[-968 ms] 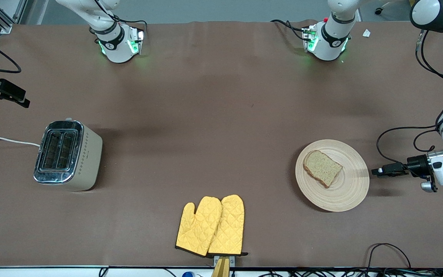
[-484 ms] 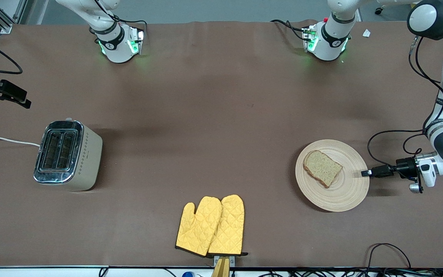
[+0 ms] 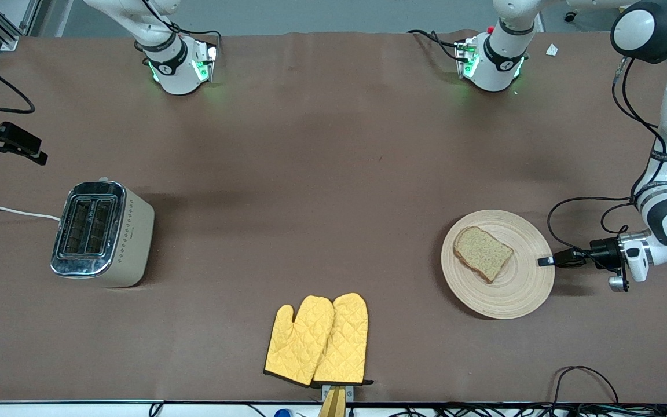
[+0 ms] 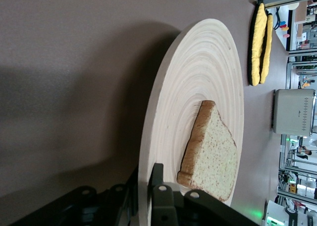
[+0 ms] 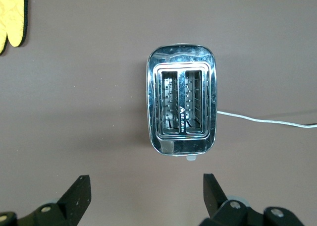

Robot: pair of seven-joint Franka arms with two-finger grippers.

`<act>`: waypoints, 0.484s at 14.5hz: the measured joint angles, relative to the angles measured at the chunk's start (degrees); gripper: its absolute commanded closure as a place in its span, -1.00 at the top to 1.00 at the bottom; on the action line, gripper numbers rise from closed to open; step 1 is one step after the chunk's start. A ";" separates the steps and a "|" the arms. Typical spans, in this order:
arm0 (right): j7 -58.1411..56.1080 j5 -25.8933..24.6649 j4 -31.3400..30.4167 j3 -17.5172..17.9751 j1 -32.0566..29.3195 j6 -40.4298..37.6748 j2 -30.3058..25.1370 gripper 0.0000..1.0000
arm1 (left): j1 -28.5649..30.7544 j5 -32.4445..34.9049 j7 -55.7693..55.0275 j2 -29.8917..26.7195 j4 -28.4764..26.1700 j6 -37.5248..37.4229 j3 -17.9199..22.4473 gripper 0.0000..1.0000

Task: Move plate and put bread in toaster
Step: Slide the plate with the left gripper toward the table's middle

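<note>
Left gripper [image 3: 543, 261] clamped on rim of plate [image 3: 519, 289] at the left arm's end of the table, bread [image 3: 483, 252] lying on the plate. Right gripper [image 5: 146, 196] hangs above toaster [image 3: 102, 233] at the right arm's end, fingers [image 5: 79, 194] spread wide, holding nothing. 2 yellow mitts [image 3: 318, 340] sit between, nearer the front camera.

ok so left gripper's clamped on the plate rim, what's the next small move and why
Probably drag the plate slowly toward the toaster. The left gripper is shut on the plate's rim, the bread lies loose on it, and the open right gripper waits over the toaster.
</note>
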 measured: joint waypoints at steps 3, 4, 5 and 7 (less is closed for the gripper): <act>0.00 0.00 0.00 0.00 0.00 0.00 0.00 1.00 | -0.07 -0.48 1.34 0.45 0.19 -0.11 -0.25 -1.00; 0.00 0.00 -0.01 -0.01 0.00 -0.01 0.00 1.00 | -0.29 -0.75 1.41 0.53 0.21 -0.10 -0.50 -1.00; 0.00 0.00 -0.01 -0.03 -0.01 -0.01 0.00 1.00 | -0.62 -1.14 1.48 0.60 0.24 0.01 -0.81 -1.00; 0.00 0.00 -0.01 -0.10 -0.04 -0.02 0.00 1.00 | -1.07 -1.44 1.34 0.70 0.35 0.28 -2.97 -1.00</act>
